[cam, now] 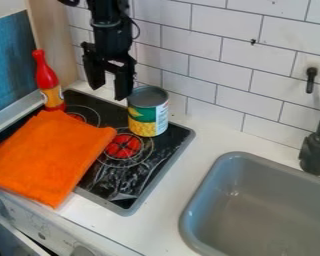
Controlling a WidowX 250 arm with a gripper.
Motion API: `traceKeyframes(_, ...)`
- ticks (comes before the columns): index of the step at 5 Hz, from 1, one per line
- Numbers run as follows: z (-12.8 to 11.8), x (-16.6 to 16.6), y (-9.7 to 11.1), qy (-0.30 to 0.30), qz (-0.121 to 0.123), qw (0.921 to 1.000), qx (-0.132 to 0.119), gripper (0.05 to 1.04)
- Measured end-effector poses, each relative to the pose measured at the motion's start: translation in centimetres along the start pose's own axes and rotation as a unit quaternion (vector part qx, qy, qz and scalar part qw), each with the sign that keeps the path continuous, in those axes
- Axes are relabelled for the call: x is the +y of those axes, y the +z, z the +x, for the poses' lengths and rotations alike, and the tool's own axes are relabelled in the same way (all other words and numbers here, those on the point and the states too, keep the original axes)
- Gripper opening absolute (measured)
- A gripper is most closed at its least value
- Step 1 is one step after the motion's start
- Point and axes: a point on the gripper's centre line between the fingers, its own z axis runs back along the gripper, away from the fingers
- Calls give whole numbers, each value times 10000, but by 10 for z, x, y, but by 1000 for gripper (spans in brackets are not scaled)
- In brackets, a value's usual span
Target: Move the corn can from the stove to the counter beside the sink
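- Camera view: hand (109,88) hangs wide open near the stove (156,164).
- Can (148,114) stands on it, at the hand's four o'clock.
- Orange cloth (49,152): can's eight o'clock; red bottle (48,80): ten.

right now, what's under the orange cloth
Part of the black stovetop lies under the orange cloth; anything else beneath it is covered and can't be seen.

Single fixed view, from above — slanting down across stovetop (159,167), sink (256,220)
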Motion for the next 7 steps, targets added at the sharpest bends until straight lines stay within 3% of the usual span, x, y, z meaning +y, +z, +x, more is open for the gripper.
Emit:
traceKeyframes(1, 15, 10, 2, 93, 116, 9998, 104, 1000)
traceKeyframes(3, 20, 18, 2, 159, 239, 9994, 169, 1000)
traceKeyframes(5, 25, 20, -24, 58, 251, 9992, 320, 1000)
traceKeyframes(6, 24, 11, -29, 14, -15, 9996, 288, 1000)
traceKeyframes(7, 28, -8, -31, -248, -569, 9980, 145, 1000)
